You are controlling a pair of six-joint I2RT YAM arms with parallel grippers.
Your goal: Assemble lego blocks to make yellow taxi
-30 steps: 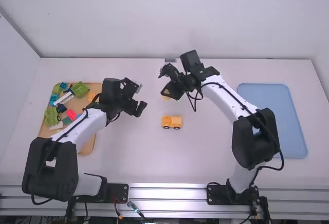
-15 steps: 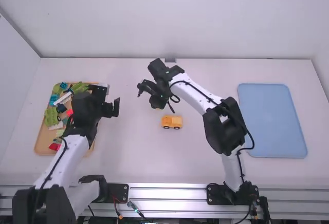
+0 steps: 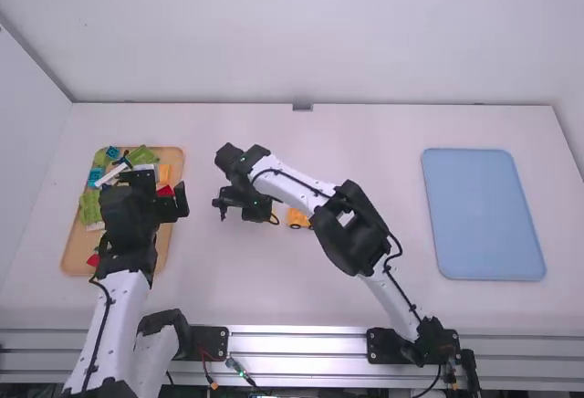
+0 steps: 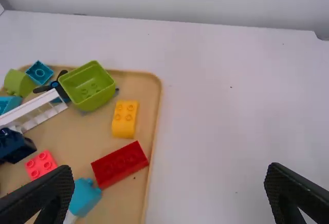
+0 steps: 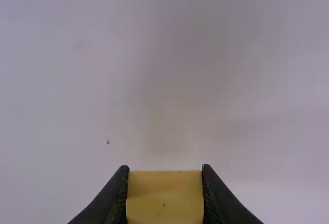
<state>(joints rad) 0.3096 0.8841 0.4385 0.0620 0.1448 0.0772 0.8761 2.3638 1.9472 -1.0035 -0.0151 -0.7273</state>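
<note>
Swung leftward across the table over the past half second, the right gripper (image 3: 259, 213) clamps a yellow block (image 5: 164, 198) between its fingers near the yellow vehicle (image 3: 296, 217), which sits in the same spot at mid-table. Shifted left as well, the left gripper (image 3: 173, 203) hovers above the right side of the wooden tray (image 3: 77, 259), fingers spread wide and empty, as a yellow brick (image 4: 125, 118) lies beside a red brick (image 4: 120, 164) inside.

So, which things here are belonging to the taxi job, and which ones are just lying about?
Probably for the taxi:
yellow wheeled piece on the table
yellow piece in the right end effector
yellow block in the tan tray

Probably just lying about:
long red block
green open box
white fence
blue tray
</note>
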